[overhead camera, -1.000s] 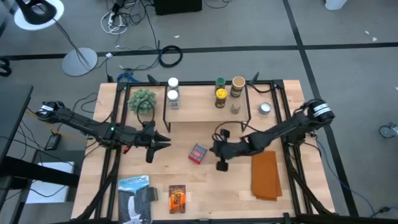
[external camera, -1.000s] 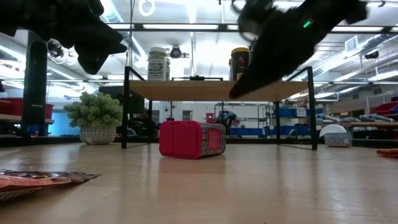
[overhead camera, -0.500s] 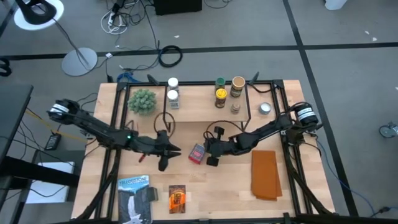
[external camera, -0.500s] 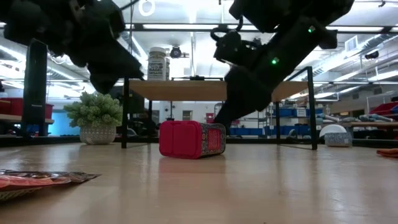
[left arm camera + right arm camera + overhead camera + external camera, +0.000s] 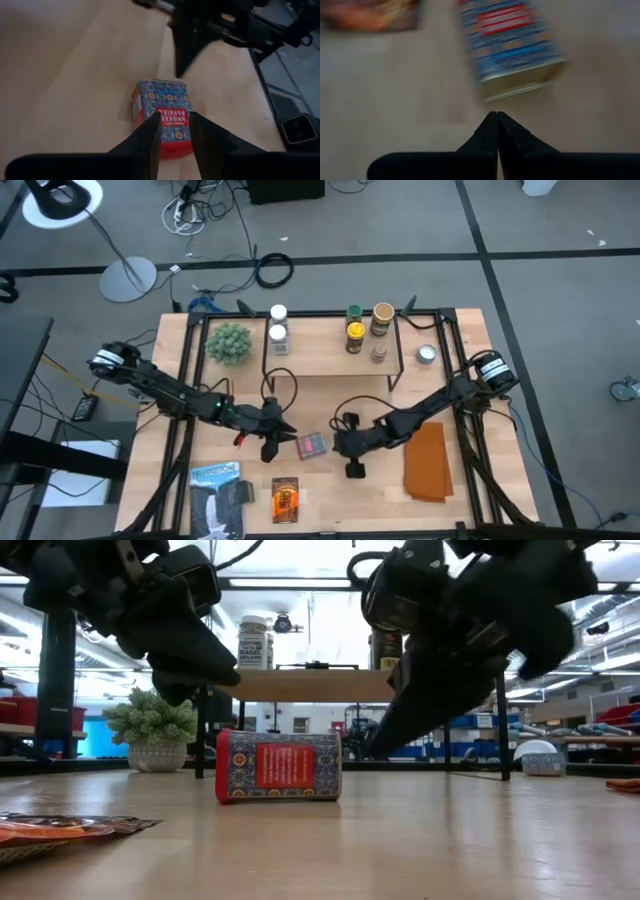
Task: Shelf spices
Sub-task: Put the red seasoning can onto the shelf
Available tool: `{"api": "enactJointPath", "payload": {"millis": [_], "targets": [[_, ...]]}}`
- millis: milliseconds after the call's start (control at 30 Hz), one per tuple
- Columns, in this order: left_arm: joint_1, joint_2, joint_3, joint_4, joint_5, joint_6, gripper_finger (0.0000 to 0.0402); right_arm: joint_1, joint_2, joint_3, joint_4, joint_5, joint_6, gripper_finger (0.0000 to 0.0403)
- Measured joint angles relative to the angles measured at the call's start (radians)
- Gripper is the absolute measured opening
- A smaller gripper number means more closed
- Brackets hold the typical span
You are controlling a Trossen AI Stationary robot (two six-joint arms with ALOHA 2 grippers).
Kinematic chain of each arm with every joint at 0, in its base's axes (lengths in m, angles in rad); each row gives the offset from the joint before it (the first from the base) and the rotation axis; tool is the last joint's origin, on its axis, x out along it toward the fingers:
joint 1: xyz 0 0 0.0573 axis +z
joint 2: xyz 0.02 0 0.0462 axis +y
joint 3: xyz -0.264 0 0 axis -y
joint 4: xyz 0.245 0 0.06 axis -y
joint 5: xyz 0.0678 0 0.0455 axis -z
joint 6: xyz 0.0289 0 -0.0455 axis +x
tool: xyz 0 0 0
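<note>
The red box (image 5: pixel 311 445), patterned red and blue, lies on its side on the table, its long face toward the near edge (image 5: pixel 279 767). My left gripper (image 5: pixel 288 431) hovers just left of it and above it, fingers narrowly open; the box (image 5: pixel 162 107) shows beyond the tips. My right gripper (image 5: pixel 338 443) is shut and points at the box's right end (image 5: pixel 520 87) from a small gap. Several jars (image 5: pixel 355 332) stand on the shelf's top board (image 5: pixel 320 350). The orange-brown packet (image 5: pixel 285 498) lies flat near the near edge.
A folded orange-brown cloth (image 5: pixel 425 460) lies on the near side of my right arm. A blue-and-white flat package (image 5: pixel 217 498) sits at the near left. A small potted plant (image 5: pixel 228 341) and a round tin (image 5: pixel 427 355) flank the shelf. Bare wood lies between the box and the shelf.
My left gripper has travelled right and toward the near edge, closing on the box. My right gripper went left to the box, then toward the near edge. The box slid toward the near edge and turned about, so its long face, not its end, faces the near side.
</note>
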Motion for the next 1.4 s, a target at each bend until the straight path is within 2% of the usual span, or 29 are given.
{"api": "enactJointPath", "payload": {"millis": [100, 300, 600, 1133, 1400], "targets": [[0.000, 0.000, 0.000, -0.019, 0.026, -0.038, 0.0103, -0.003, 0.000, 0.000, 0.018, 0.132, 0.040, 0.0000], [-0.031, -0.001, 0.000, -0.075, 0.060, -0.098, 0.0103, -0.033, 0.000, 0.000, 0.083, 0.228, -0.011, 0.0000], [-0.039, 0.010, 0.000, -0.129, 0.032, -0.139, 0.0103, -0.080, -0.001, 0.000, 0.109, 0.220, -0.013, 0.0000], [-0.037, 0.054, 0.000, -0.145, -0.030, -0.124, 0.0103, -0.083, -0.001, 0.000, 0.199, 0.156, -0.055, 0.0000], [-0.037, 0.054, 0.000, -0.133, -0.012, -0.106, 0.0103, -0.084, -0.001, 0.000, 0.202, 0.148, -0.056, 0.0000]]}}
